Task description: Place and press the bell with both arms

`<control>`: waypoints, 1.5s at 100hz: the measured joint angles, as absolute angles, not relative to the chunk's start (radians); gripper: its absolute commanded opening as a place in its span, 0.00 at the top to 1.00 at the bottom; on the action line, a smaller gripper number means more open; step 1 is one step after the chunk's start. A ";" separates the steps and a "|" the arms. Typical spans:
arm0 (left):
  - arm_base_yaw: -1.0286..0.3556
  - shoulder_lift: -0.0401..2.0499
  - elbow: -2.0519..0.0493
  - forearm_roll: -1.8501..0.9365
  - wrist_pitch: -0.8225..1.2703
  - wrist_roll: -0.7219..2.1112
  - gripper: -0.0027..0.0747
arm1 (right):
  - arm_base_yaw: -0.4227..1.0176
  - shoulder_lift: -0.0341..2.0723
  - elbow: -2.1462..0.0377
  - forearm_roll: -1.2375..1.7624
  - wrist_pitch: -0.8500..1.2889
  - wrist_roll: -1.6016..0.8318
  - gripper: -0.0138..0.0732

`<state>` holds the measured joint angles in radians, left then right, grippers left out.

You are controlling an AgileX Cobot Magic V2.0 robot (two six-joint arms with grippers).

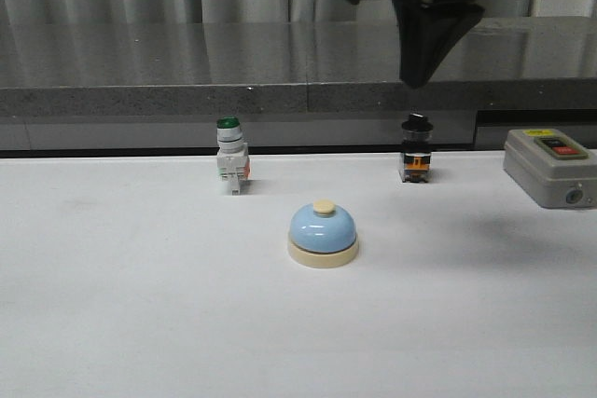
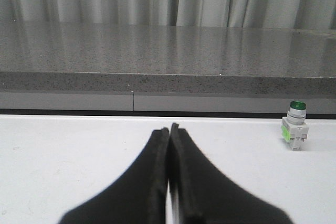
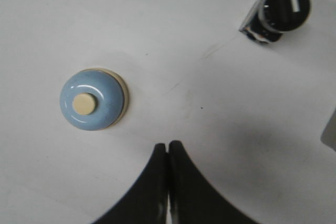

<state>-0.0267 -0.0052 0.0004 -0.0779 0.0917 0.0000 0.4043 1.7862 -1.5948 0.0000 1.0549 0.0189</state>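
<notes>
The light-blue desk bell is seen upright on the white worktop. Both the left hand and the raised right hand are pressed closed, empty.

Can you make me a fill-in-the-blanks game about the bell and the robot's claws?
1. The dome of the bell is light ____.
2. The right gripper has its fingers ____.
3. The switch left of the bell has a ____ cap.
4. The left gripper holds ____.

Missing words: blue; shut; green; nothing
</notes>
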 measured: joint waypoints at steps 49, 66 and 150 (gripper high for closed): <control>-0.027 -0.005 0.000 -0.078 0.092 0.000 0.99 | 0.135 1.556 -1.294 0.077 0.967 0.021 0.91; -0.027 -0.005 0.000 -0.078 0.092 0.000 0.99 | 0.050 1.472 -1.186 0.093 0.932 0.021 0.91; -0.027 -0.005 0.000 -0.078 0.092 0.000 0.99 | -0.008 1.013 -0.789 0.113 0.753 0.023 0.91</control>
